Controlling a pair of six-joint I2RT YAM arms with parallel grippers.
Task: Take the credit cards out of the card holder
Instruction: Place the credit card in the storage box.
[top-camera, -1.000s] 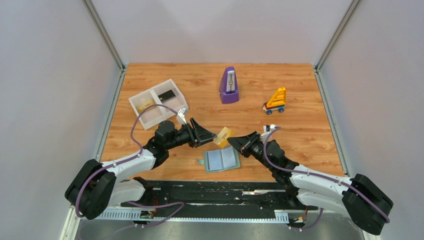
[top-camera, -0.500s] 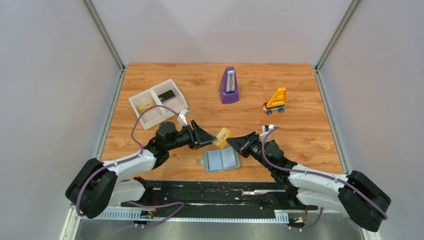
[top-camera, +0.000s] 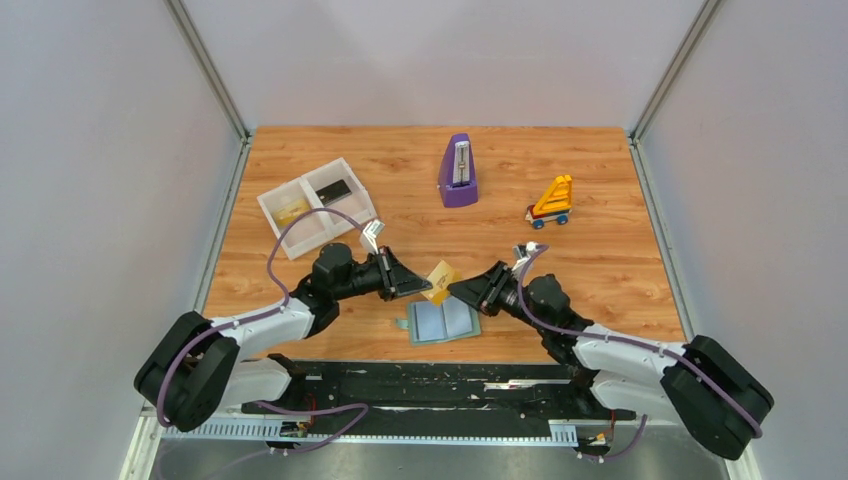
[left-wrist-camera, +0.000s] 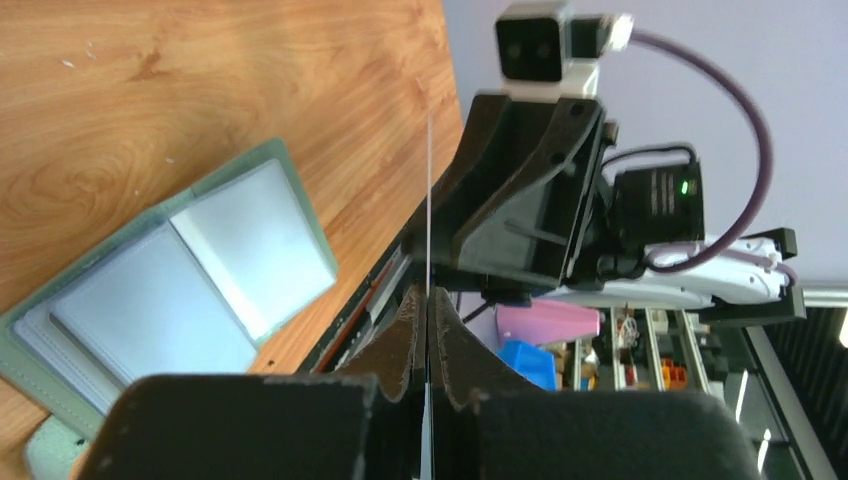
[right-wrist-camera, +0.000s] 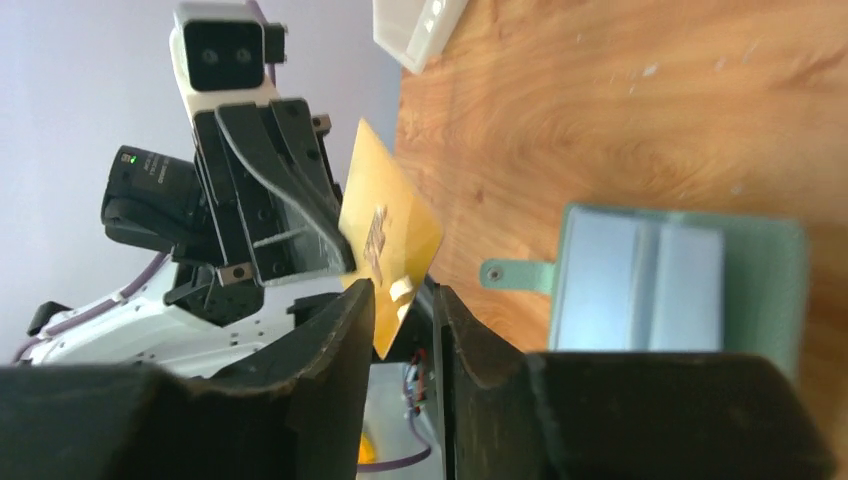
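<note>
**Item 1, yellow-gold credit card**: out of the holder and held off the counter, tilted, between the two tools. It sits at 12 o'clock from the card holder. A second ago it was slightly farther out and to the right.

**Item 2, left tool**: clamped flat on the card's left edge; the left wrist view shows the card edge-on between the closed fingers. A second ago these jaws stood wide and short of the card.

**Item 3, right tool**: jaws a little apart, with the card's lower corner in the gap. A second ago it pinched the card; since then the arm has moved leftward.

**Item 4, card holder**: pale teal, lying open and flat on the counter, strap tab at 9 o'clock. Its position is unchanged.

**Item 5, dark card**: lies in the far compartment of the white tray, at 10 o'clock from the gold card.

**Item 6, purple metronome**: stands at 12 o'clock.

**Item 7, toy vehicle**: sits at 2 o'clock. Items 5 to 7 have not moved.
</note>
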